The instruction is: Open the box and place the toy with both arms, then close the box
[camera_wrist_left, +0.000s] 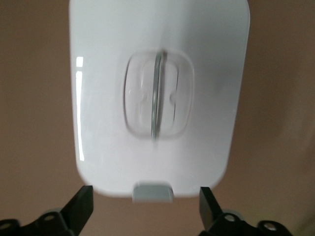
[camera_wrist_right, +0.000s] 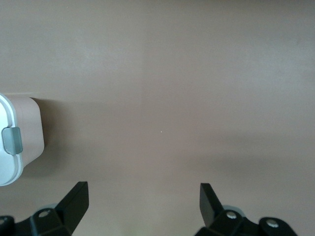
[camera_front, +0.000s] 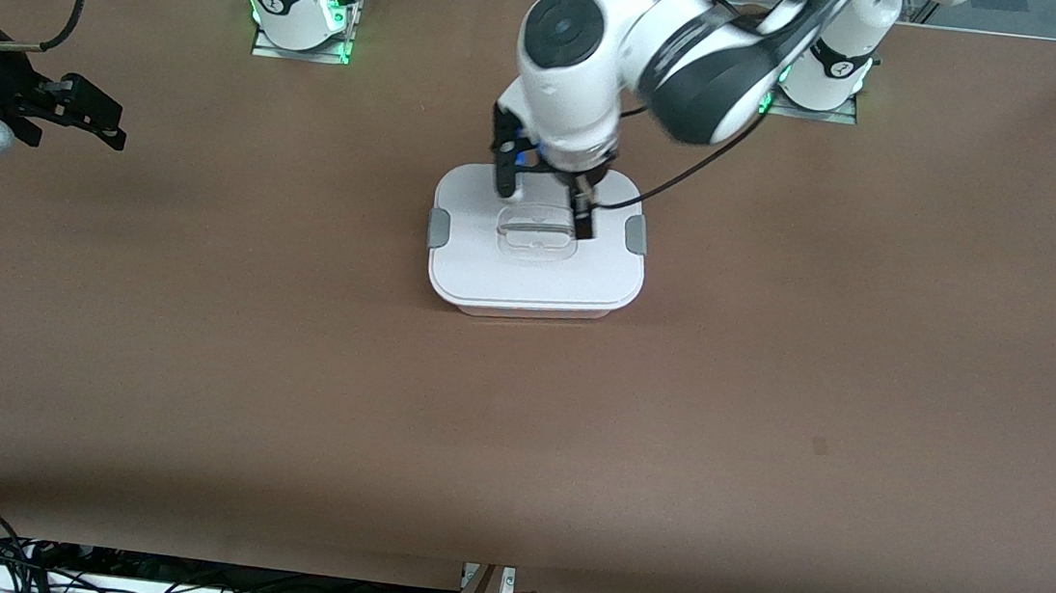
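Box (camera_front: 536,268) sits mid-table, lid (camera_wrist_left: 157,162) on; my left gripper (camera_front: 545,203) hangs wide over its handle (camera_wrist_left: 157,96), could skid off. Right gripper (camera_wrist_right: 142,206) waits wide.

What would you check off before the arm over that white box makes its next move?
1. Lid on the box: on, ok.
2. Left gripper over the lid's clear handle, fingers open: ok.
3. Both grey clips undone: cannot tell.
4. Right gripper open over bare table toward the right arm's end, away from the box: ok.
5. Toy ready to grab: not ok, none in view.
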You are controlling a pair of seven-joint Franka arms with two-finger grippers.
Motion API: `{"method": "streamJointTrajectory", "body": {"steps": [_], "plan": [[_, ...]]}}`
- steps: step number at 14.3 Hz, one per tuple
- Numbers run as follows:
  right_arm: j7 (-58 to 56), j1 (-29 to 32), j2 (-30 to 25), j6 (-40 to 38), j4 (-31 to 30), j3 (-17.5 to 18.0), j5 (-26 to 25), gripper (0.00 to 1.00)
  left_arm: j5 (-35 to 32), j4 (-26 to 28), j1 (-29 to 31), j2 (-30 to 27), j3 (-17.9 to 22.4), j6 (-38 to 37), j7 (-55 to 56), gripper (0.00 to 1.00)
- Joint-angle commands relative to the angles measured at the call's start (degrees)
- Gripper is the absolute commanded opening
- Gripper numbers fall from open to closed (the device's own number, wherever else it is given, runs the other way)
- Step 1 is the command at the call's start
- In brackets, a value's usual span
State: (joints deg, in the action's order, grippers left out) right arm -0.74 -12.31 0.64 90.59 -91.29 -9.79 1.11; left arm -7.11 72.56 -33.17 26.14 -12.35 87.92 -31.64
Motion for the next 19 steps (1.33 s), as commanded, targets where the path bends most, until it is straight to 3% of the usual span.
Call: {"method": "streamJointTrajectory", "body": {"steps": [1, 3, 8, 12, 15, 17, 19], "plan": [[-0.41, 0.09, 0.32, -0.85, 1.2, -0.05, 0.03, 1.0, 2.61, 1.62, 8.96, -7.23, -0.13, -7.13, 7.61, 1.0], [-0.41, 0.09, 0.32, -0.94, 1.2, 0.04, 0.03, 1.0, 4.3, 1.35, 17.93, -9.86, -0.57, -9.6, 8.69, 1.0], [-0.32, 0.09, 0.32, -1.38, 1.2, -0.05, 0.03, 1.0, 4.21, 1.27, 30.79, -11.89, 0.83, -11.28, 8.7, 1.0], [-0.41, 0.09, 0.32, -1.38, 1.2, -0.05, -0.06, 1.0, 4.3, 4.23, 33.78, -15.75, 2.33, -10.41, 11.58, 1.0], [-0.41, 0.09, 0.32, -1.38, 1.2, -0.05, -0.06, 1.0, 4.82, 16.78, 28.1, -25.14, 13.11, 0.46, 27.45, 1.0], [-0.41, 0.09, 0.32, -1.29, 1.2, 0.04, -0.06, 1.0, 4.74, 22.69, 27.29, -28.76, 15.07, 6.97, 31.8, 1.0], [-0.41, 0.09, 0.32, -1.29, 1.2, 0.04, -0.06, 1.0, 4.74, 23.94, 28.51, -28.69, 15.08, 9.37, 31.11, 1.0]]}}
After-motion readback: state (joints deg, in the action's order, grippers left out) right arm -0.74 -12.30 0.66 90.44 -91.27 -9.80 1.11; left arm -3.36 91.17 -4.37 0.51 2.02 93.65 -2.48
